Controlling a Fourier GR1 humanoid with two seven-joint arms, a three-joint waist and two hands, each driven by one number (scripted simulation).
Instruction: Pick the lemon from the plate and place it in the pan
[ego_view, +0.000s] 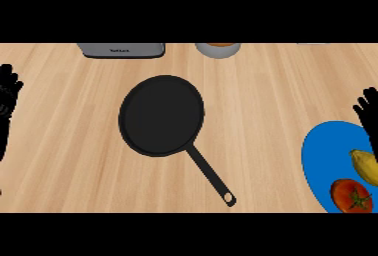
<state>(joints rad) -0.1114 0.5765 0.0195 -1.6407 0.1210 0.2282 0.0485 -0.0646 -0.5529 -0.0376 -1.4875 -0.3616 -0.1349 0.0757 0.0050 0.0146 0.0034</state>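
A black pan (161, 115) lies in the middle of the wooden counter, its handle (212, 178) pointing toward the lower right. The pan holds nothing. A blue plate (325, 155) sits at the right edge, cut off by the view. On it lie a yellow lemon (365, 166) and a red tomato (352, 195). My right hand (368, 111) shows at the right edge, fingers straight and up, just beyond the plate's far rim and apart from the lemon. At the left edge rests my left hand (9, 92), open with fingers up, far from the pan.
A grey toaster (122, 49) stands at the back left. A pale cup with something orange inside (218, 49) stands at the back centre.
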